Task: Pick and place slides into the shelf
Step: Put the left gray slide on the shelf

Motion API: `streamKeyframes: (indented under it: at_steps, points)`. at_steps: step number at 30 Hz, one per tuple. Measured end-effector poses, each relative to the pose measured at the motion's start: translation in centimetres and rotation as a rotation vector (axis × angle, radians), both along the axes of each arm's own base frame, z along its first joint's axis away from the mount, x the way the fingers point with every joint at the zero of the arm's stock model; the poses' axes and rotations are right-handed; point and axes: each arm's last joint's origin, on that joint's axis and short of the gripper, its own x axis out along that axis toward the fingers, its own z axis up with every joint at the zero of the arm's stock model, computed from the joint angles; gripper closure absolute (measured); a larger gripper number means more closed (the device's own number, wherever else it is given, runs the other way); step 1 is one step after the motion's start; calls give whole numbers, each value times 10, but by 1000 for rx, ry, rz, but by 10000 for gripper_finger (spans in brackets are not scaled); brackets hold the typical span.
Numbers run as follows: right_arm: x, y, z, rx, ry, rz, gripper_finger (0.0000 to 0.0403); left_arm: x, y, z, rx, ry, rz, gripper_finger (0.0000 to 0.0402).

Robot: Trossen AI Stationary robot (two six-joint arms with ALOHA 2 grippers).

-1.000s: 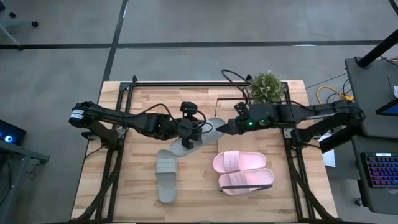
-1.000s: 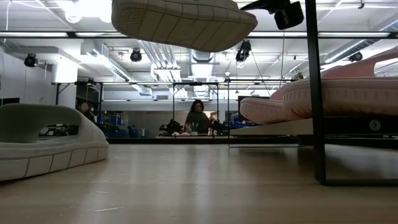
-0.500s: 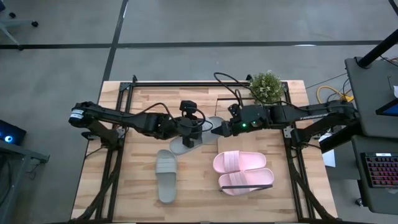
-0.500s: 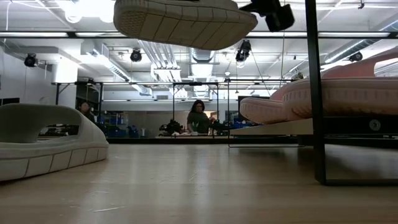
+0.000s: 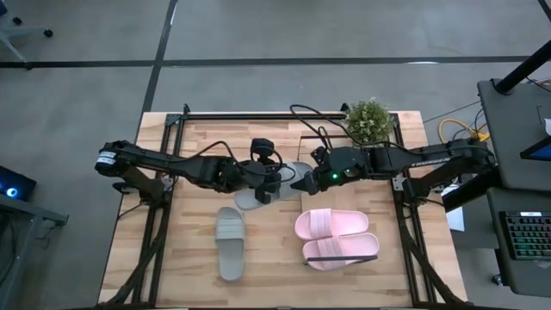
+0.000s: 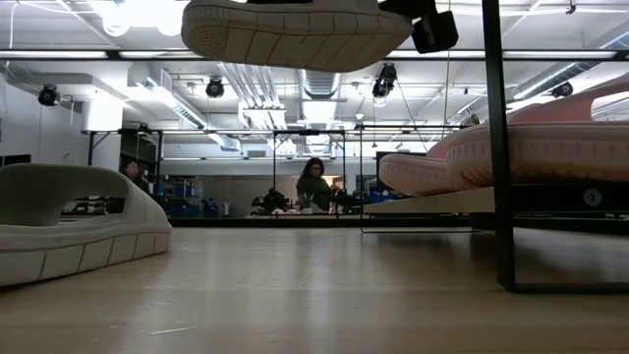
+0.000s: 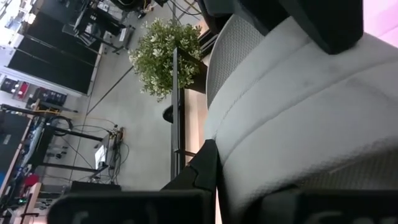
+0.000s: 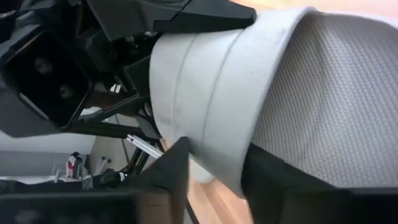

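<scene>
The grey-green slide (image 5: 274,182) in play hangs above the middle of the surface (image 5: 198,138), clear of the wood, its ribbed sole high in the low view. The left hand (image 5: 274,183) is clamped on its strap, fingers closed around the foam, as the left wrist view shows. The right hand (image 5: 298,183) has come in at its 3 o'clock end, and in the right wrist view its fingers straddle the slide's edge, apparently closing; whether they already pinch it I cannot tell. Its mate (image 5: 229,242) lies flat on the surface at about 7 o'clock from it, untouched. The pink pair (image 5: 337,237) sits side by side at roughly 4 o'clock, on the shelf (image 5: 389,234), whose black frame post shows in the low view. So I judge the task about half done: pink placed, one grey-green slide in hand-over, one still to fetch. The shelf's far part, at about 12 o'clock from the pink pair, looks bare. A potted plant (image 5: 369,121) stands near the surface's 1 o'clock corner, close to the right arm's path.
</scene>
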Motion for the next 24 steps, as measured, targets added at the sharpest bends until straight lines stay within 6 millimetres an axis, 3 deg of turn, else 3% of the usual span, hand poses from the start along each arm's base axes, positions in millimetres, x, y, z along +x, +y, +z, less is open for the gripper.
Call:
streamKeyframes:
  at_steps: [6, 13, 24]
  points:
    - [-1, -1, 1, -41, -3, 18, 382, 1, 0, 1, -4, -19, 2, 401]
    - [-1, -3, 0, -42, 1, 10, 392, 1, 1, 2, -5, -20, 7, 394]
    - [-6, -9, 0, -52, 36, -34, 393, 0, 5, -1, -5, 7, 19, 312]
